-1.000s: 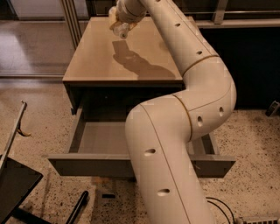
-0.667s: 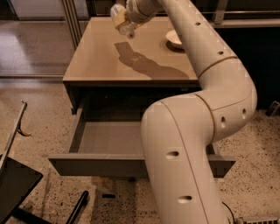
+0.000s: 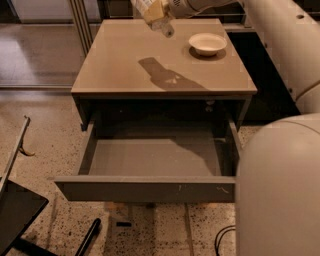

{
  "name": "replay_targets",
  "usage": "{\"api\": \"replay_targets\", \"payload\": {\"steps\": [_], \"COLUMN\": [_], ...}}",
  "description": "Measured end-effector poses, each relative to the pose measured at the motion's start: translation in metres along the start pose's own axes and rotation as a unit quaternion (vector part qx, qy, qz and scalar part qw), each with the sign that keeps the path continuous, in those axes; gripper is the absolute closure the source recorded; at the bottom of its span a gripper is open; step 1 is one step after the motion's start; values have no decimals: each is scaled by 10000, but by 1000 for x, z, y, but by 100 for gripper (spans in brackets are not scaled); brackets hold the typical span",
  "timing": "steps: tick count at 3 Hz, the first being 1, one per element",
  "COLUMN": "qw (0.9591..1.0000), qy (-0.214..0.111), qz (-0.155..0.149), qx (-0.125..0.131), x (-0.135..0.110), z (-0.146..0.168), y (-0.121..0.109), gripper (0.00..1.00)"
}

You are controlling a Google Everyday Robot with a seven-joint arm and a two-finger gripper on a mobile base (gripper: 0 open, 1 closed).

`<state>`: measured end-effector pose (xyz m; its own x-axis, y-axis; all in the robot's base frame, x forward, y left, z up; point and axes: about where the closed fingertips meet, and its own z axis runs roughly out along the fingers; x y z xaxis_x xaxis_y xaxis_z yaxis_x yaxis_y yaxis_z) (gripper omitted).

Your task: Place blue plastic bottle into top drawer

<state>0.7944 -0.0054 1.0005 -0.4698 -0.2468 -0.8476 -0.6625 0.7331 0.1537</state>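
1. A white round bowl point(image 3: 207, 43) sits on the tan tabletop point(image 3: 115, 65) near its far right corner, right of the gripper point(image 3: 160, 11) above the far edge.
2. A dark shadow point(image 3: 167, 77) lies mid-table.
3. The speckled floor point(image 3: 45, 135) carries a black frame point(image 3: 20, 215) at lower left.

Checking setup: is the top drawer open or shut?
Open: top drawer stands pulled out, inner floor showing. Pincer holds blue plastic bottle above the table.
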Motion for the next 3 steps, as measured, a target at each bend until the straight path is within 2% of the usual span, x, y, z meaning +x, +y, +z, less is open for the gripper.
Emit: {"api": "replay_targets", "payload": {"steps": [1, 2, 3], "qw": [9989, 9976, 9976], "qy": [116, 456, 456], "qz": [-414, -377, -378], "qx": [-208, -358, -358], "x": [38, 76, 76], "z": [-28, -11, -11], "y": [23, 31, 31], "gripper": [100, 100, 100]}}
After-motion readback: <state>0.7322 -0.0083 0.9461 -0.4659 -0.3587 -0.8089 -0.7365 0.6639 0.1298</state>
